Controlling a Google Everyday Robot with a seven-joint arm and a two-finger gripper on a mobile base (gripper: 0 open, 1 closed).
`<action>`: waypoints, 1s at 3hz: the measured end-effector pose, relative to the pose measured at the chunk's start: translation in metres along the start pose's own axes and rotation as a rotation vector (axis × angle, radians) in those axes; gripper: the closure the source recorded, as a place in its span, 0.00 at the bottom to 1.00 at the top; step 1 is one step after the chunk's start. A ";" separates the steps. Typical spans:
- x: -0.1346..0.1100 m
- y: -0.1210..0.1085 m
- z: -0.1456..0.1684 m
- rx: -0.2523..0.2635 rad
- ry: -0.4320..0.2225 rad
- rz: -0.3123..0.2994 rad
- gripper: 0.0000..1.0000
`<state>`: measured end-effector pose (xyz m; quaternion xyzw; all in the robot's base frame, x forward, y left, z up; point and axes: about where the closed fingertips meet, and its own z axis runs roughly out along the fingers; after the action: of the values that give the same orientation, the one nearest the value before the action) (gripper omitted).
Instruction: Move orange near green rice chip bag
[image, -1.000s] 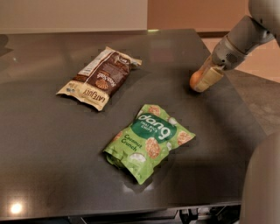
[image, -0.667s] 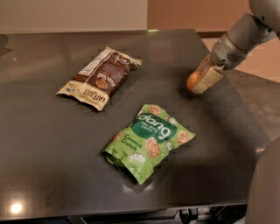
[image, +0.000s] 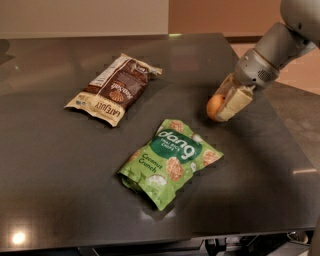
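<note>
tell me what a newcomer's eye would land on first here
The bright green rice chip bag lies flat near the middle of the dark table. At the right, the gripper has its jaws closed on the orange, up and to the right of that bag and apart from it. A brown and cream snack bag lies at the back left.

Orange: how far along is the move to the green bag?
Done: gripper is closed on the orange, near the table's right edge. In hand: the carry; the orange sits up-right of the green chip bag, clearly apart. Left: bring it beside the bag, release.
</note>
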<state>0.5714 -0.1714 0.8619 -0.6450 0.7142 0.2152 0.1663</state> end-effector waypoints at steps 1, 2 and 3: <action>0.002 0.017 0.012 -0.043 0.010 -0.031 1.00; 0.005 0.028 0.021 -0.067 0.023 -0.060 0.82; 0.005 0.035 0.023 -0.082 0.022 -0.082 0.59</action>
<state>0.5355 -0.1607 0.8431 -0.6823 0.6794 0.2302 0.1408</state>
